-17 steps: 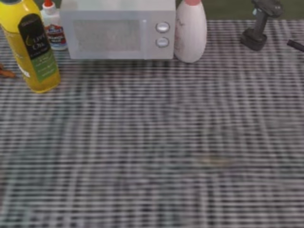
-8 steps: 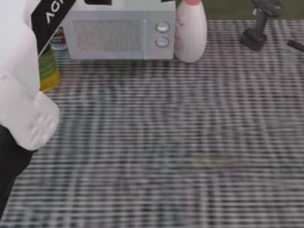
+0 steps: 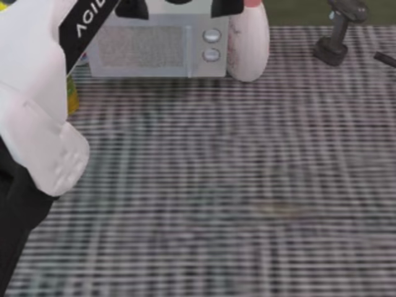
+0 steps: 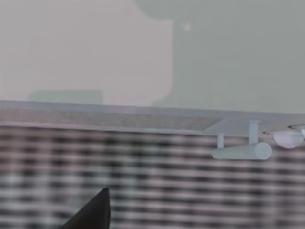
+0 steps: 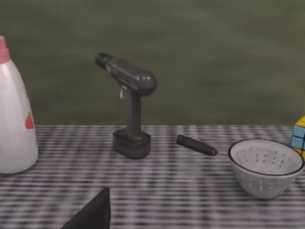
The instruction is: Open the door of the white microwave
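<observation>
The white microwave (image 3: 199, 67) stands at the table's back edge, left of centre, with two round knobs (image 3: 211, 36) on its front. Its door (image 3: 139, 46), with the grey mesh window, lies flat against the front. My left arm reaches in from the left, and my left gripper (image 3: 179, 5) hovers over the microwave's top, open, its dark fingers (image 3: 133, 7) spread wide. The left wrist view looks down over the microwave's top edge at a white bar handle (image 4: 240, 150) and a knob (image 4: 288, 139). My right arm is outside the top view; one dark fingertip (image 5: 95, 214) shows.
A white pink-capped bottle (image 3: 249, 49) stands right against the microwave. A yellow bottle (image 3: 72, 99) is mostly hidden behind my left arm. At the back right are a dark drill (image 3: 337, 31) and a dark stick (image 3: 385, 59). The right wrist view adds a white perforated bowl (image 5: 264, 167).
My left arm has swung in from the left and moved right and forward over the microwave, covering the yellow bottle and glue bottle. The microwave's door has not moved.
</observation>
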`<state>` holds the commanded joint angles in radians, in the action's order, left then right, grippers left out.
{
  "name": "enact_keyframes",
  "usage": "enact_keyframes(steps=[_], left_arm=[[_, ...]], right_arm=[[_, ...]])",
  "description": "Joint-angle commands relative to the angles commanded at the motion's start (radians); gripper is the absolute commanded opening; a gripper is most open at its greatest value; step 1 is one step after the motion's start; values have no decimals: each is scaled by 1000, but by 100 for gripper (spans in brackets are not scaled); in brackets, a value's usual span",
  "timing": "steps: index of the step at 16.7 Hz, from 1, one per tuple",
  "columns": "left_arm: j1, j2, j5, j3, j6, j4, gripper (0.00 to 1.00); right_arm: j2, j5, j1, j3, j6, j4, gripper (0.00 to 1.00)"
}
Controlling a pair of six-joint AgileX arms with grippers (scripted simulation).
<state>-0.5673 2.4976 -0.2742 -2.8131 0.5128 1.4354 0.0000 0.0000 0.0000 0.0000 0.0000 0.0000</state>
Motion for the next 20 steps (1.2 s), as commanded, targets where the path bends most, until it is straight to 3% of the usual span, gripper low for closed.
enact_keyframes(steps=[11,16,20], left_arm=[[37,28,18,220,-39,-264,100],[39,30,19,232,-41,-279,100],[39,30,19,232,-41,-279,70]], right_arm=[[0,0,0,0,0,0,100],[0,0,0,0,0,0,100],[0,0,0,0,0,0,100]])
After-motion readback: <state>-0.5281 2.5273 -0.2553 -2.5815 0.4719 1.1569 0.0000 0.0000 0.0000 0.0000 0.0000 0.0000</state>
